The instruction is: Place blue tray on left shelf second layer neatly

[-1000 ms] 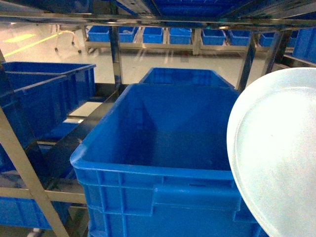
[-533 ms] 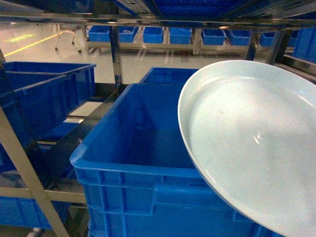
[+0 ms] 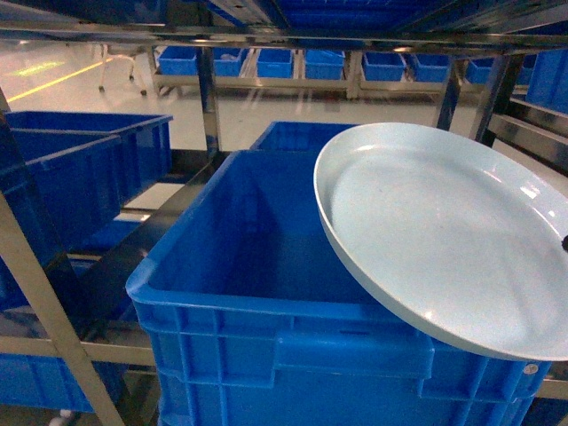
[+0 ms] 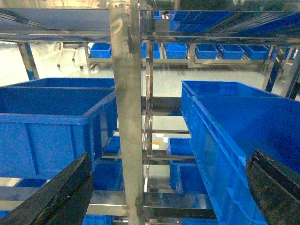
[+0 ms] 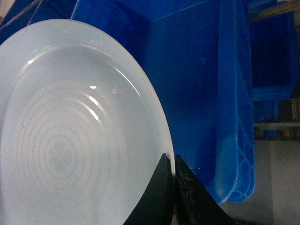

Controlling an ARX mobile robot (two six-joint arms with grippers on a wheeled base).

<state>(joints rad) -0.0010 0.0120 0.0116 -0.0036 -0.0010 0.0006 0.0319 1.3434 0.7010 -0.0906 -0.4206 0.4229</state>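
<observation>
The blue tray (image 3: 444,231) is a large round pale-blue dish, tilted with its inside facing me, hanging over the right half of a big dark-blue crate (image 3: 257,240). In the right wrist view my right gripper (image 5: 173,163) is shut on the rim of the blue tray (image 5: 70,131), one finger inside and one outside. The left shelf shows as steel posts and bars (image 3: 40,302). In the left wrist view my left gripper (image 4: 168,192) is open and empty, with a shelf post (image 4: 124,117) straight ahead between its fingers (image 4: 61,197).
A second blue crate (image 3: 80,169) sits on the tier to the left and another (image 3: 328,135) behind the big one. A steel bar (image 3: 266,35) crosses close above. More crates (image 3: 275,60) line a far rack. Lower tiers hold crates (image 4: 187,168).
The tray has swung in from the right edge, from nearly upright to lying flatter, and now reaches further left over the big crate. The crates and rack have not moved.
</observation>
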